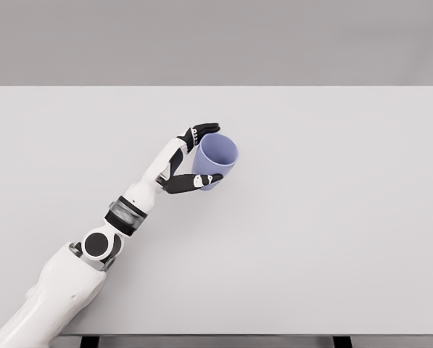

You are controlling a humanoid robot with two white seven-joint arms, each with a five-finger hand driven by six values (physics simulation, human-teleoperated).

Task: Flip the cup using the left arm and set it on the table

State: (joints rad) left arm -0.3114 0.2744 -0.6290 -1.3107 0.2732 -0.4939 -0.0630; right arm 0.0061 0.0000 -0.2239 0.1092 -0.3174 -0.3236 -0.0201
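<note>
While tilted, cup (217, 156) sits gripped — left robot hand (194, 158).

You see a big white table (332, 239) w/ a flat, plain top; it fills most of the view. Behind its far edge there's a gray wall (216, 40), no marks on it. Light is soft & even. Two dark table legs (341, 341) peek out at the bottom edge.

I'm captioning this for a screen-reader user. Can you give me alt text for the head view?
A white robot arm's left hand grips a lavender plastic cup, its open mouth tilted up towards the camera, over a plain white table. The arm enters from the lower left; no other arm is visible.
</note>
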